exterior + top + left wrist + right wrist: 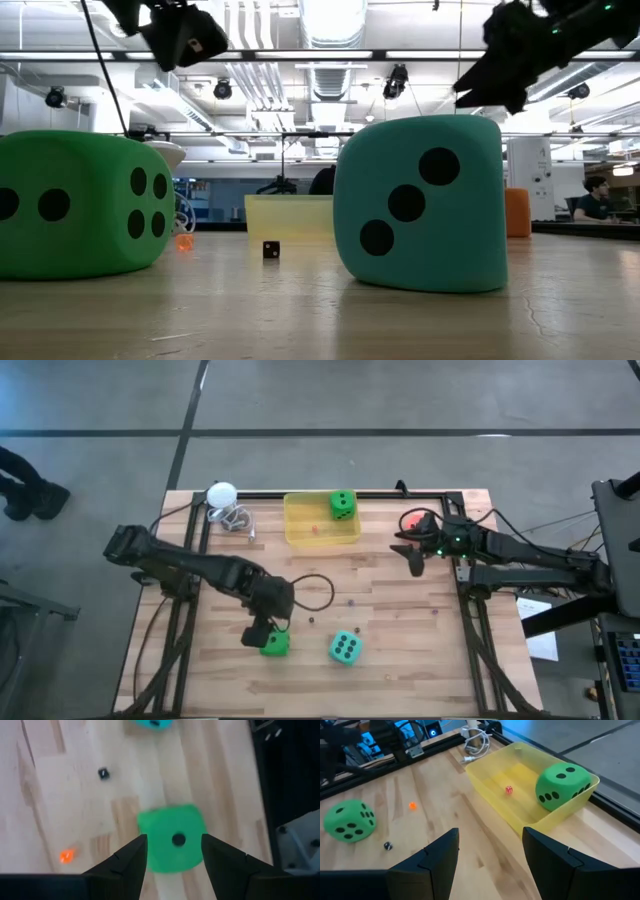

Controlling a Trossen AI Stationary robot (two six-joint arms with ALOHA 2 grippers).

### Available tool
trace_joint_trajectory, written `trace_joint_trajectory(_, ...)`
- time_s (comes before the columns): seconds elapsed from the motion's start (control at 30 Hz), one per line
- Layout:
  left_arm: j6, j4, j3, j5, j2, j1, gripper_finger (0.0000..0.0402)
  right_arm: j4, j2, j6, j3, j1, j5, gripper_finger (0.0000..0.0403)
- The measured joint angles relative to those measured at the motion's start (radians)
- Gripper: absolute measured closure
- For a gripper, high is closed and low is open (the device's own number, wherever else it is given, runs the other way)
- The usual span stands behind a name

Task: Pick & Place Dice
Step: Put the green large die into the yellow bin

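Left gripper (173,851) – jaws half open, poised above a green die (275,644) at the near edge of the bench (400,620). In the left wrist view the two dark fingers (131,855) frame the die, its single-pip face up; whether they touch it I cannot tell. It sits on the wood, not lifted.

Right gripper (490,847) – jaws half open, holding nothing, hovering above the bench on the right side, just beside the yellow tray (300,532).

Second green die (342,505) lies inside the tray, against its far right corner. A tiny red die (509,790) also rests on the tray floor.

Teal die (345,648) on the wood near the front edge, just right of the first green die, apart from it.

Orange die (413,520) on the bench by the right gripper, partly hidden by the arm.

Scattered on the wood: a tiny black die (103,773) and a tiny orange one (66,855).

White ball (221,494) and a coiled cable (236,519) at the far left corner.
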Motion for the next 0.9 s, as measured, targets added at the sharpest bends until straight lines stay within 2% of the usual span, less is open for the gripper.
trace_joint_trajectory(0.23,-0.04,-0.055,-0.001,-0.103,0.0,-0.033,0.0212,-0.146,-0.165,0.049,-0.008,0.002,-0.01,0.0188)
trace_joint_trajectory(0.47,-0.062,-0.043,-0.003,-0.149,0.006,-0.048,0.0213,-0.157,-0.249,0.071,-0.051,0.006,-0.006,0.0188)
trace_joint_trajectory(0.63,-0.062,0.025,-0.061,-0.141,0.007,-0.048,0.0213,-0.157,-0.243,0.072,-0.068,0.006,-0.001,0.0188)
trace_joint_trajectory(0.8,-0.076,0.064,-0.125,-0.021,0.008,-0.04,0.0212,-0.156,-0.24,0.068,-0.078,0.006,0.002,0.0188)
trace_joint_trajectory(0.9,-0.105,0.098,-0.133,-0.009,0.008,-0.035,0.0214,-0.154,-0.24,0.068,-0.08,0.006,0.002,0.0188)
